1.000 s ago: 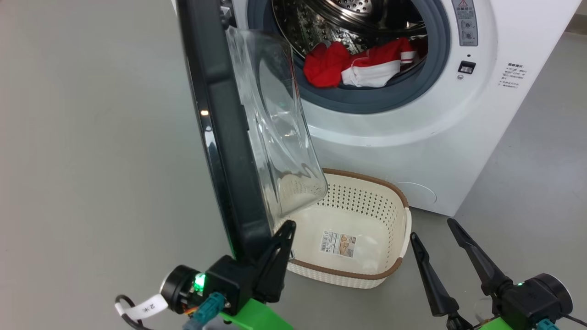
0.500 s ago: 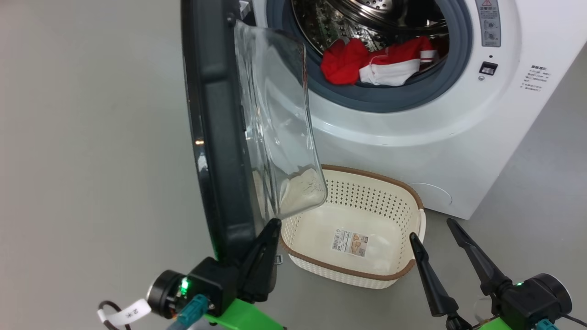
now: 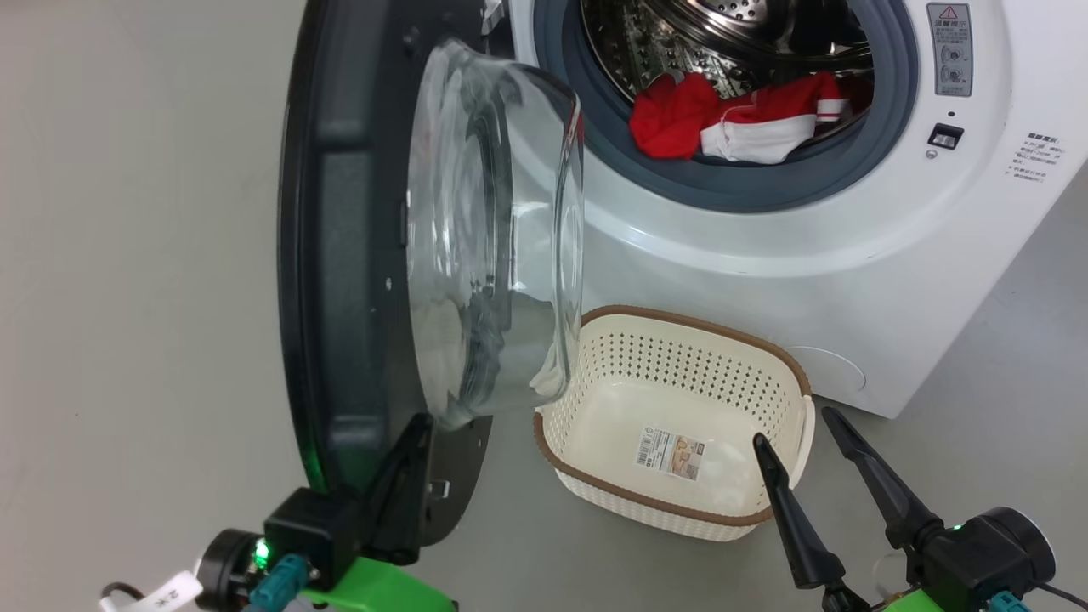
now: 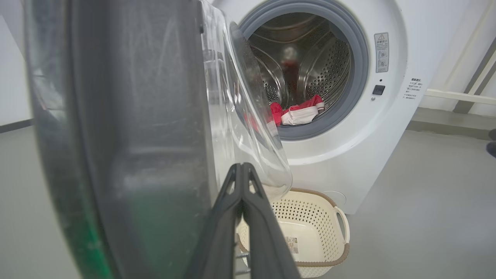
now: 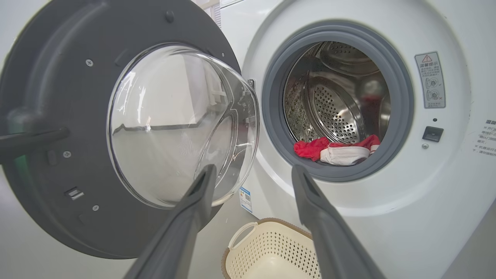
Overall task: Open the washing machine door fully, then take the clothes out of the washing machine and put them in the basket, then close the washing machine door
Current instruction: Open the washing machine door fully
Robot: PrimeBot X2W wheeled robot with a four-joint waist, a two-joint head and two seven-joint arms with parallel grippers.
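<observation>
Washing machine door [image 3: 340, 280] stands swung out wide on the left side of the washing machine [image 3: 765, 255], its dark inner face and bulging glass window [image 3: 493, 238] turned toward the open drum [image 3: 680, 42]. The left gripper [image 3: 418, 425] reaches up at the door's lower edge with its two dark fingers pressed tight together and nothing between them. In the left wrist view the closed pair rises between the black frame and the glass. They appear to rest against the inner face, though the angle leaves the contact itself unclear.

Inside the machine, the clothes [image 3: 731, 127], bright red with white panels and striped trim, lie bunched at the front of the drum, resting on the lower curve of the grey gasket [image 3: 739, 191].

The basket [image 3: 680, 319] sits on the grey floor [image 3: 127, 340] directly in front of the washer and below its opening, just beside the door's bottom edge. It holds no garments, only a paper label [image 3: 671, 452] on its base.

The right gripper [image 3: 790, 425] hovers at the basket's right-hand handle, fingers spread wide apart and empty, pointing toward the machine. In the right wrist view, those fingers frame the window's edge and the drum opening.
</observation>
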